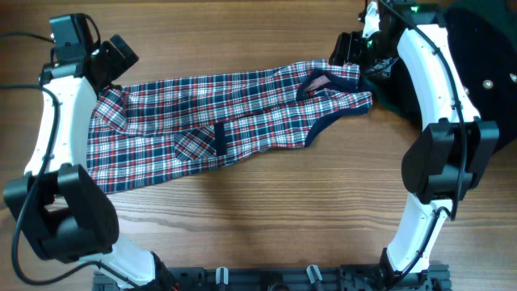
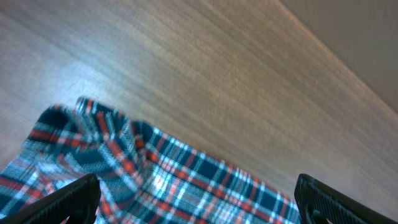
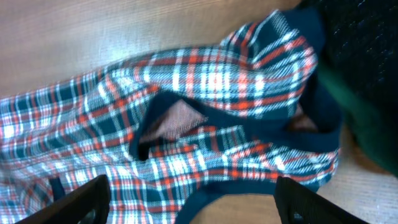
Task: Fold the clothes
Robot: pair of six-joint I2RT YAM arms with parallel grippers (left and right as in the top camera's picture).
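Observation:
The plaid garment [image 1: 226,121] lies spread across the wooden table, hem at the left, neck and navy-trimmed armholes at the right, one patch pocket [image 1: 202,141] showing. My left gripper [image 1: 113,69] hovers open over its upper left hem corner; in the left wrist view the plaid cloth [image 2: 180,180] lies between the wide-apart fingers [image 2: 199,205]. My right gripper [image 1: 351,61] hovers open over the neck end; in the right wrist view the plaid shoulder and navy trim [image 3: 249,106] lie between its spread fingers [image 3: 193,202].
A dark green fabric [image 1: 396,101] and a black studded garment [image 1: 485,73] lie at the right, touching the neck end; they show in the right wrist view [image 3: 360,81]. Bare wood [image 1: 266,210] lies in front of the garment.

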